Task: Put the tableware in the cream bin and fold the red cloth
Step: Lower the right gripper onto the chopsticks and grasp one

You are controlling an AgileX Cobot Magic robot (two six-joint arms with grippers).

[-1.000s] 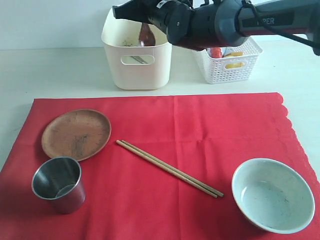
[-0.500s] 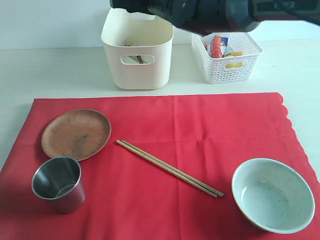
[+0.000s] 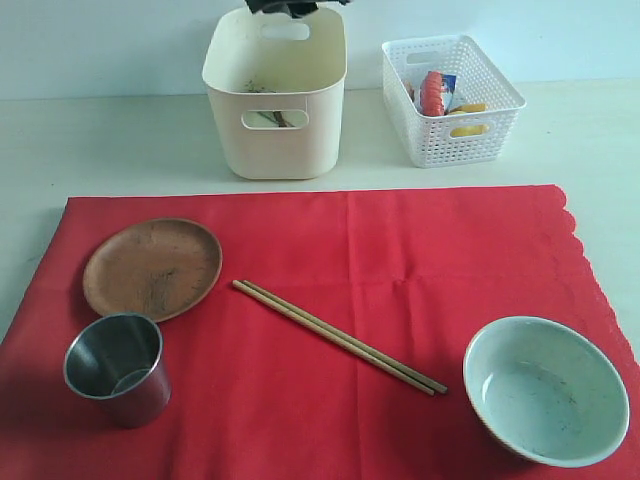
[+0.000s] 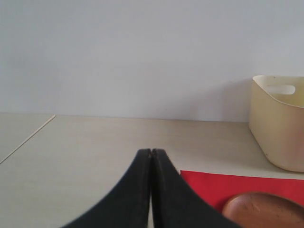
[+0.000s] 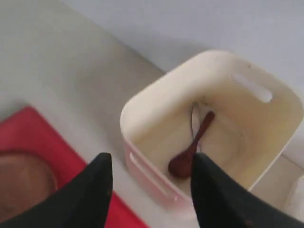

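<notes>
**Four pieces on the cloth, spoon in the bin**

The large red cloth [image 3: 330, 330] lies flat on the table, with its scalloped edge at the right. Four pieces of tableware are on it. The round brown wooden plate [image 3: 152, 268] is near its left edge. The steel cup [image 3: 115, 368] stands upright at its near left corner, just beside the plate. The pair of wooden chopsticks [image 3: 340, 336] lies slanted in its middle. The pale green-white bowl [image 3: 545, 390] sits at its near right corner.

The tall cream plastic bin [image 3: 275, 100] stands on the table beyond the far edge of the cloth, with a white lattice basket [image 3: 450, 100] near it on the right. The dark wooden spoon [image 5: 192, 147] lies inside the bin.

The right hand [image 5: 151, 161] hangs above the bin with its fingers spread and nothing between them. The left hand [image 4: 151, 154] is over the bare table beside the cloth, its fingers pressed together and empty.
</notes>
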